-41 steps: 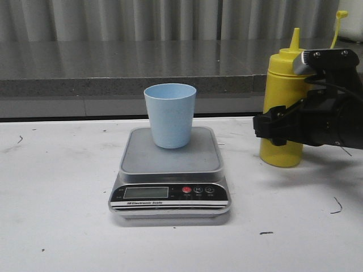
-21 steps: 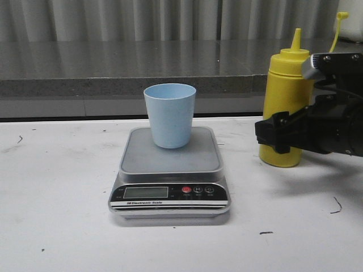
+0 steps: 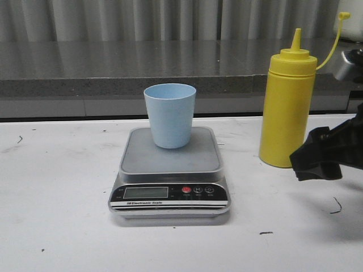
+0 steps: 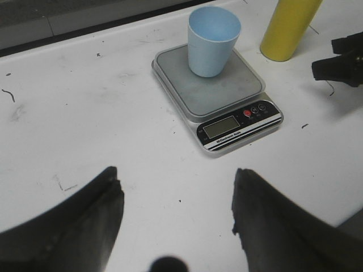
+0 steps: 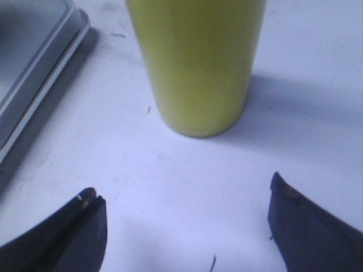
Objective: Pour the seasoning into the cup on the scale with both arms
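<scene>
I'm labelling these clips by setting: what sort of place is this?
Probably a lab or test bench, not a home kitchen: a scuffed white table, a grey stone-like ledge before pale curtains, and only a scale as equipment.

The right gripper (image 3: 317,161) is matte black and angular; both wrist views show dark, tapered, wedge-shaped fingers (image 4: 266,226).

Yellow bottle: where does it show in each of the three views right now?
Front view: yellow bottle upright at right, beside the scale.
Left wrist view: only its lower body, top right corner.
Right wrist view: lower body fills top centre.
Shared landmark: the scale, also seen at and.
</scene>
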Controlling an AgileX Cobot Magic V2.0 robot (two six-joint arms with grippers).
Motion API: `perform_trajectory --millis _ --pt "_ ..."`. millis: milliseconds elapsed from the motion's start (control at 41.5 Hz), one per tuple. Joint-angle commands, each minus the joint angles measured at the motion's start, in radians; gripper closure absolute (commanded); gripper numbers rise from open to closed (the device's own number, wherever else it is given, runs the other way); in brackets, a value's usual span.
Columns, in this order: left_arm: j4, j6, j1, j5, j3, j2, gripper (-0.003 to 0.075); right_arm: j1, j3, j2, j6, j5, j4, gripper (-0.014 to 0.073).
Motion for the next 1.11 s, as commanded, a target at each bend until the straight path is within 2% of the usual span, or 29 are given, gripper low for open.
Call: perform_trajectory --millis 0,24,96,169,482,675,844,1085 --pt "0.0 -0.009 -0.007 -0.069 -0.025 0.002 0.03 0.058 -0.098 -0.157 0.098 0.355 -0.059 -0.0006" --pt "0.0 -0.009 -0.007 -0.069 -0.025 0.002 0.03 0.073 -0.12 -0.193 0.106 0.453 -0.058 -0.0006" --pt "0.0 -0.009 -0.007 -0.069 -0.025 0.002 0.03 0.121 -0.163 -0.282 0.104 0.63 -0.056 -0.0006" --pt "0.0 -0.009 -0.007 -0.069 -0.025 0.002 0.03 0.165 -0.188 -0.371 0.104 0.731 -0.046 -0.0006" --pt "0.0 -0.009 -0.007 -0.069 -0.025 0.002 0.03 0.272 -0.204 -0.709 0.1 0.905 0.068 -0.0006" --pt "0.0 -0.009 -0.007 -0.069 -0.025 0.002 0.03 0.32 -0.207 -0.868 0.021 1.01 0.126 -0.0006" --pt "0.0 -0.009 -0.007 -0.069 -0.025 0.002 0.03 0.332 -0.207 -0.953 0.009 1.101 0.127 -0.0006" --pt "0.0 -0.009 -0.007 -0.069 -0.025 0.002 0.03 0.332 -0.207 -1.031 0.009 1.11 0.096 -0.0006"
